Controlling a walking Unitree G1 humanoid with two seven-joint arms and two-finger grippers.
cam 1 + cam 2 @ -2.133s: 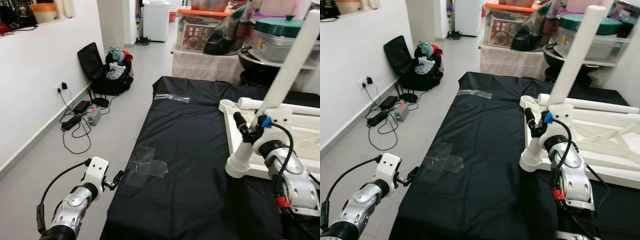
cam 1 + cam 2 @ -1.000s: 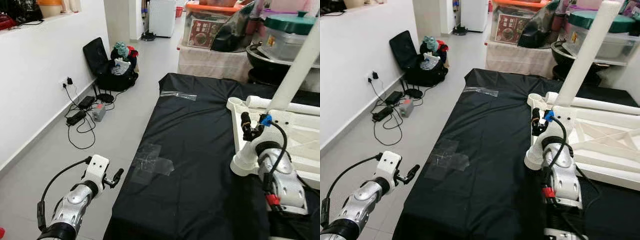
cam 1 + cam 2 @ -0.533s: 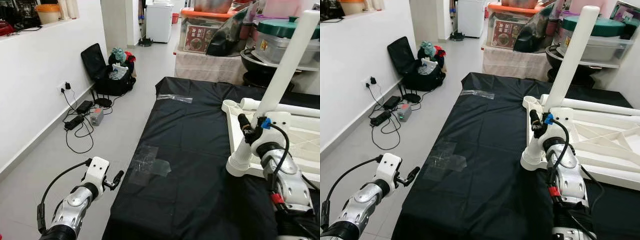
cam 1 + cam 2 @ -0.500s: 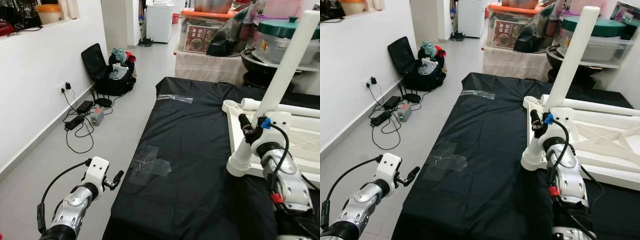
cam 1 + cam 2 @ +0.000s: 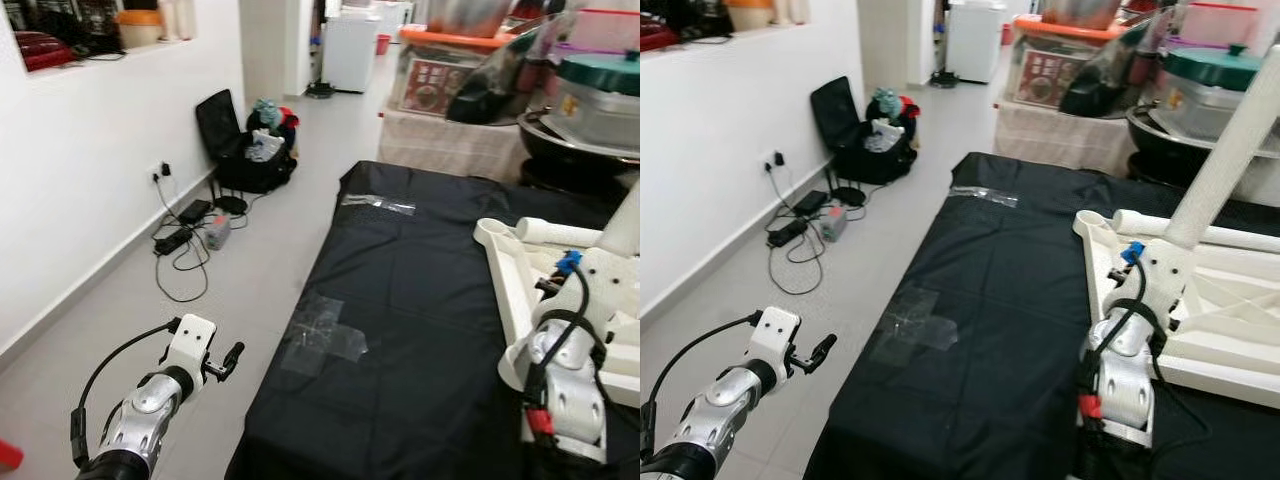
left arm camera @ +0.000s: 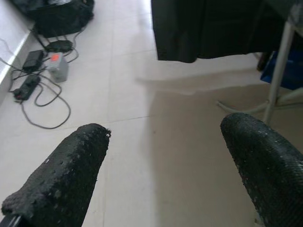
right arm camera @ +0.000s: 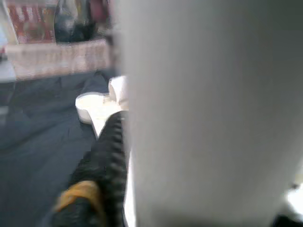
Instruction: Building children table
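**Right eye view: table leg held at the upturned frame, assembly partly done**

Right eye view looks down on a counter (image 5: 1000, 300) draped in black cloth. At 3 o'clock lies a white plastic children's table frame (image 5: 1200, 300), underside up, with ribbed struts and round corner sockets. One white cylindrical leg (image 5: 1230, 150) rises at a slant from the frame's near corner. The right gripper (image 5: 1122, 285) sits at that leg's base. In the right wrist view the leg is very close against one black finger (image 7: 111, 151), so the fingers appear clamped on it, though the second finger is hidden. Another white tube (image 5: 1195, 232) lies flat along the frame's far edge.

The left gripper (image 5: 812, 352) hangs at 7 o'clock over the floor beside the counter, fingers (image 6: 61, 175) spread apart on nothing.

Judging progress: one leg looks placed or nearly seated; whether it is fully home cannot be told. The lying tube and the other corners suggest more legs remain.
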